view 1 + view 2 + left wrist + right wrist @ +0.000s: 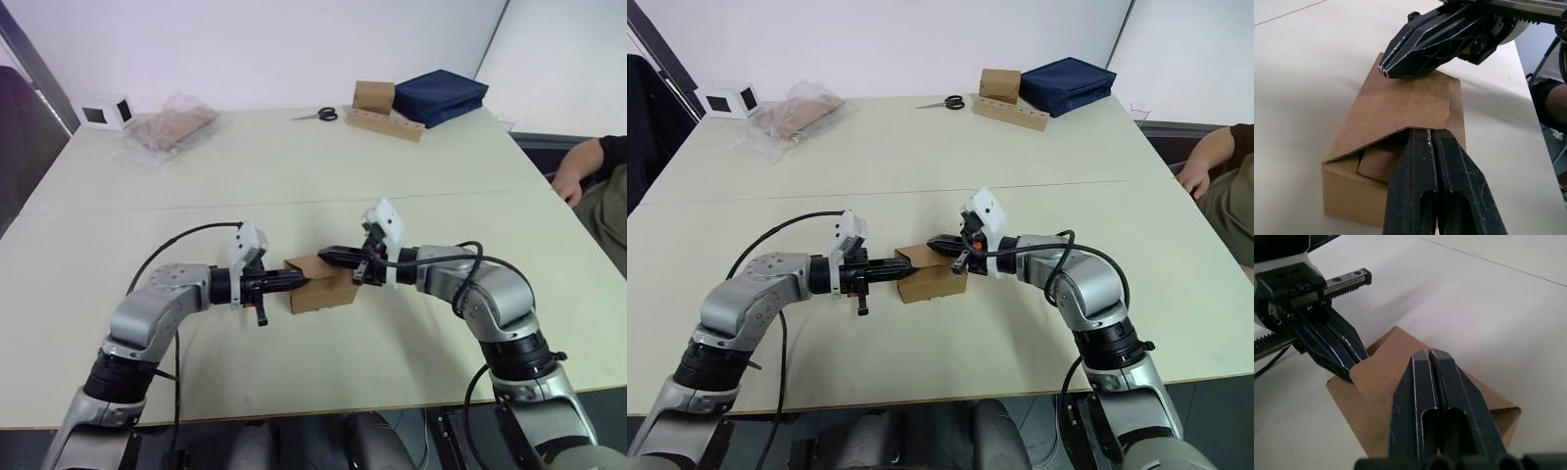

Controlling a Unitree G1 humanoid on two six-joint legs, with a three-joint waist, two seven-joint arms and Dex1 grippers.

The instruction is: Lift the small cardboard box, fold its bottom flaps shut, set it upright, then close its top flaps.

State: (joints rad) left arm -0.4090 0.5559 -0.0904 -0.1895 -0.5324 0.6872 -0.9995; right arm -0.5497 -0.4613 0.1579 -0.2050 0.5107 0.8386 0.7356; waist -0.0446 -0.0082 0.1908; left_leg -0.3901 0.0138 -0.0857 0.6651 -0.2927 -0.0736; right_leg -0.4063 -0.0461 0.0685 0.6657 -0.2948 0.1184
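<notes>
The small cardboard box [323,285] sits on the pale table [294,176] near its front edge, plain brown corrugated board with matte faces and crisp folded edges. The left pincer [294,282] meets the box from the robot's left, the right pincer [328,257] from the robot's right, both low over its upper face.

The head views give only two black tips converging on a brown block. The left wrist view shows more: the left pincer's two ribbed black fingers [1415,196] pressed flat together, tips at the edge of a raised flap, with a folded inner flap and dark hollow beneath it; the right pincer's closed tip rests on the far part of the same flap. The right wrist view shows that pincer also narrowed to nothing, fingers [1415,416] side by side on the cardboard.

Beyond the box, toward the far table edge: a crinkled clear bag of cardboard [168,128], a white cube [108,113], scissors [318,115], a brown box on a holed strip [384,110], and a navy fabric case [441,95]. A person's arm [580,166] shows to the box's far right.
</notes>
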